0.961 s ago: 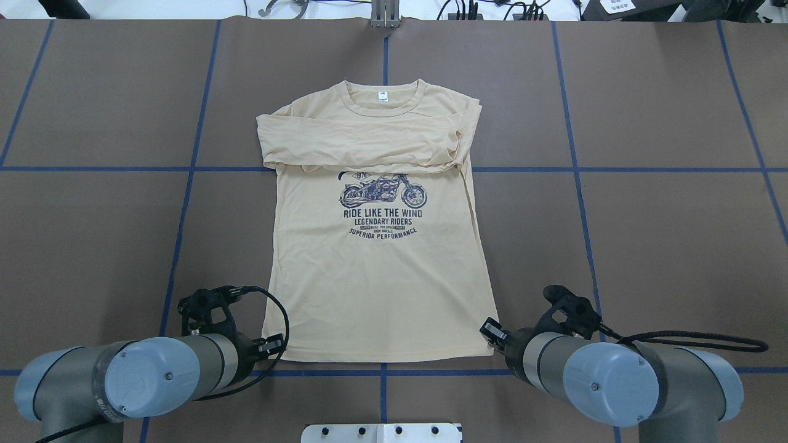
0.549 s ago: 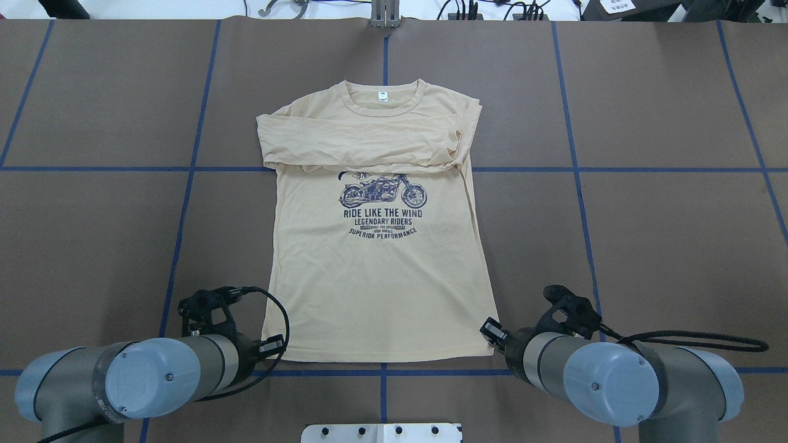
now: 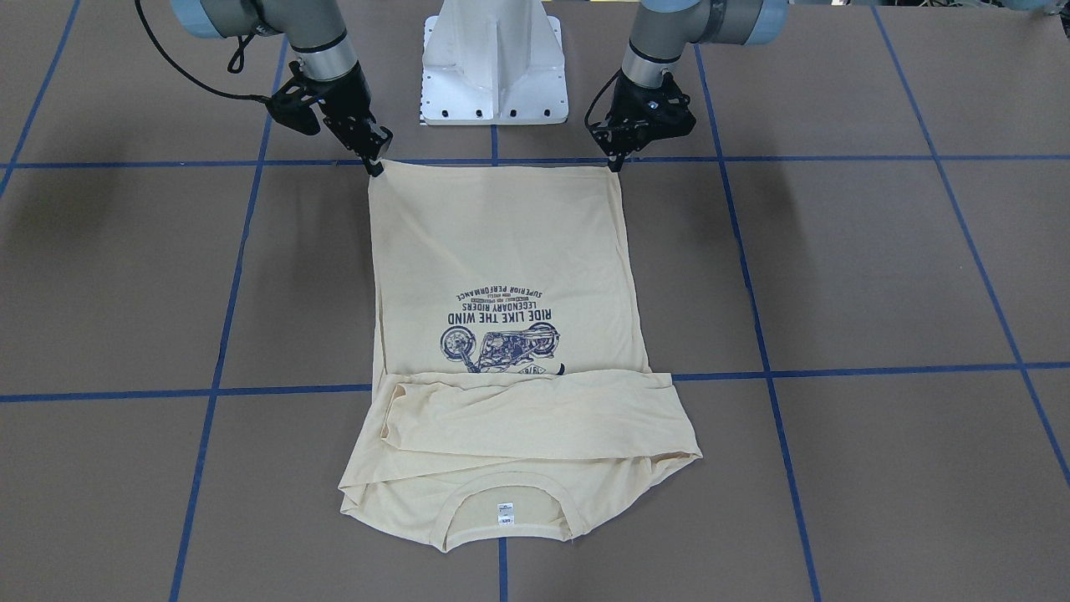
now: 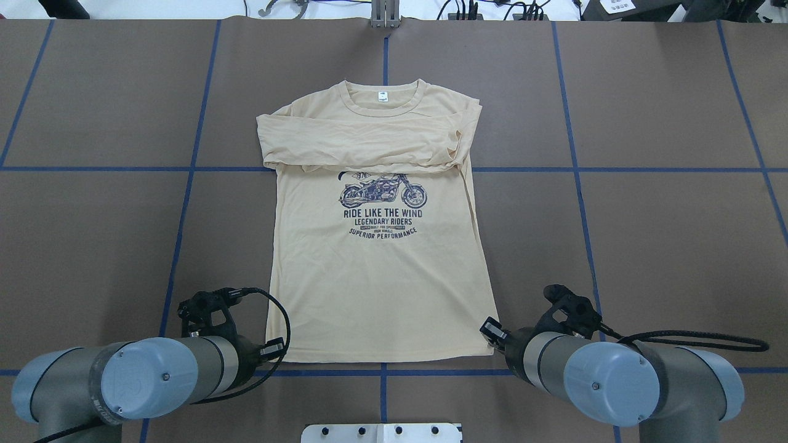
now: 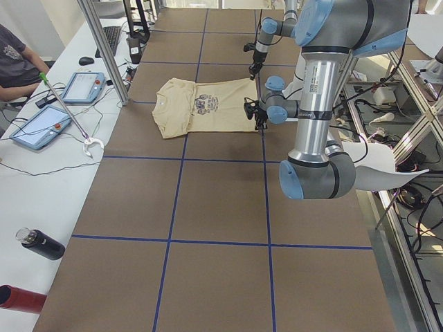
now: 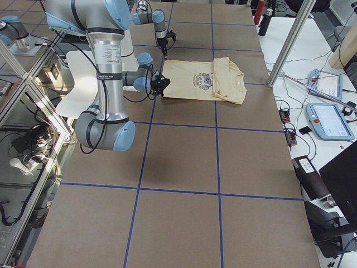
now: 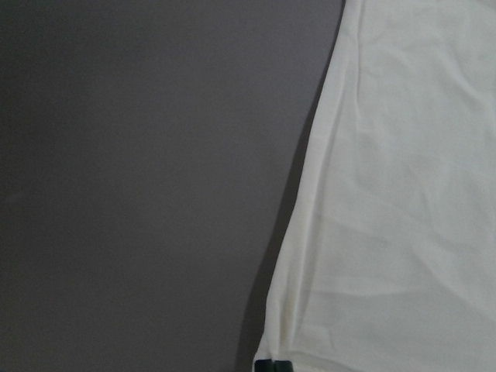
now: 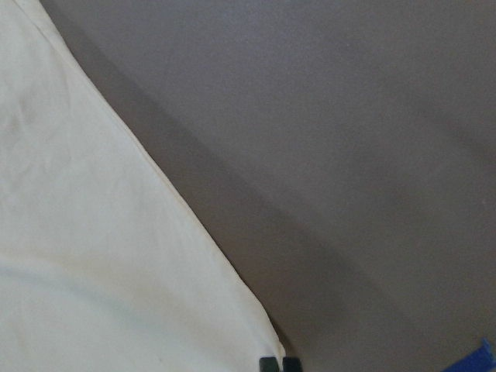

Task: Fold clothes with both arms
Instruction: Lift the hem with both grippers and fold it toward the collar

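T-shirt [image 4: 375, 289] is laid flat, print side up, at the centre of the brown table [image 4: 646, 246], with the collar toward the far edge and the hem toward the robot. Both sleeves [image 4: 363, 144] are folded across the chest, just above the motorcycle print [image 4: 383, 206].

Left gripper [image 3: 616, 163] is set at the hem corner on its side, jaws closed, and the fabric is puckered at the fingertips [image 7: 264, 364]. Right gripper [image 3: 376, 165] is set at the opposite hem corner, pads [image 8: 269, 363] pressed together on the cloth edge.

On the side bench [image 5: 69, 207], a black bottle [image 5: 40, 243] and a red bottle [image 5: 17, 297] are seen standing; their contents cannot be told.
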`<state>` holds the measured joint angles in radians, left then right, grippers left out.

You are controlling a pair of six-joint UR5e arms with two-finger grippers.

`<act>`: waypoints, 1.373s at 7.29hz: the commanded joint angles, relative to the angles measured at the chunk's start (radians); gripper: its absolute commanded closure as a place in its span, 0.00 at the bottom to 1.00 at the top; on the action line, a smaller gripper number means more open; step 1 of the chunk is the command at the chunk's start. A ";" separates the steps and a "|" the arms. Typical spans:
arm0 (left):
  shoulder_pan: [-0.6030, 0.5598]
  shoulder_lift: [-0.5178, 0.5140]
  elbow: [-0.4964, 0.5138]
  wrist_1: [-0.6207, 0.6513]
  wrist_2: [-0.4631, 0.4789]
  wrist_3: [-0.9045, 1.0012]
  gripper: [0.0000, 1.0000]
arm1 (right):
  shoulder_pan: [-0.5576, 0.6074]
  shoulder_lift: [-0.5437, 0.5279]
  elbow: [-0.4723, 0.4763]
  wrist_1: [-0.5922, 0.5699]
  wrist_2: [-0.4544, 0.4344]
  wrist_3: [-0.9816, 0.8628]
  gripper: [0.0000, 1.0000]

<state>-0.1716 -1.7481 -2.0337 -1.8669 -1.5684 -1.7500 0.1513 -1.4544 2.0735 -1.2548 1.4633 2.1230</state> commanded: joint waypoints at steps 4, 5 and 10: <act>-0.006 0.030 -0.167 0.023 -0.084 -0.006 1.00 | -0.068 -0.114 0.153 0.000 0.005 0.006 1.00; -0.006 0.041 -0.221 0.063 -0.105 -0.008 1.00 | -0.097 -0.153 0.196 0.000 0.005 0.023 1.00; -0.335 -0.190 -0.005 0.055 -0.153 0.156 1.00 | 0.295 0.114 0.027 -0.079 0.243 -0.119 1.00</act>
<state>-0.3722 -1.8405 -2.1737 -1.8029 -1.7158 -1.6680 0.2742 -1.4891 2.2000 -1.2765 1.5644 2.0891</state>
